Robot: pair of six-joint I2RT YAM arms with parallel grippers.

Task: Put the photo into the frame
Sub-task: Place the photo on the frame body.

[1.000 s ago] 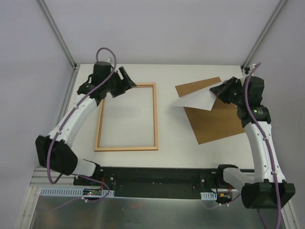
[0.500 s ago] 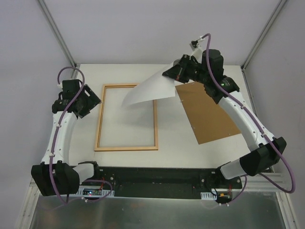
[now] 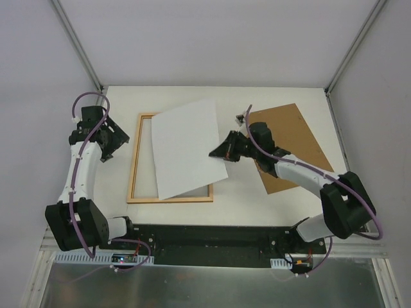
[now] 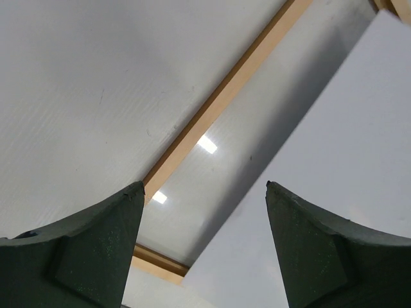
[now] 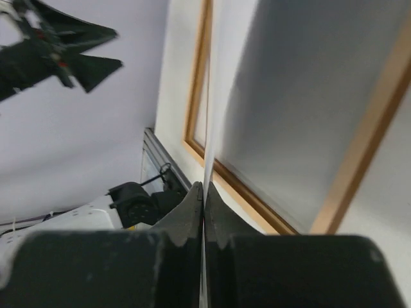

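Observation:
The photo (image 3: 186, 147), white side up, is held tilted over the wooden frame (image 3: 137, 168) and covers most of its opening, its far corner sticking out past the top rail. My right gripper (image 3: 223, 153) is shut on the photo's right edge, well above the frame's right rail. In the right wrist view the sheet (image 5: 207, 115) shows edge-on between the closed jaws (image 5: 204, 192), with the frame (image 5: 366, 141) beneath. My left gripper (image 3: 115, 138) is open and empty, left of the frame. Its wrist view shows the frame's rail (image 4: 218, 109) and the photo (image 4: 340, 160) between the open fingers (image 4: 202, 186).
A brown backing board (image 3: 295, 131) lies flat at the right, under my right forearm. Metal posts stand at the table's back corners. The left gripper also shows in the right wrist view (image 5: 64, 58).
My right arm has brought the photo down from near the frame's back right corner and holds it in the air over the frame. My left gripper has drawn back a good way.

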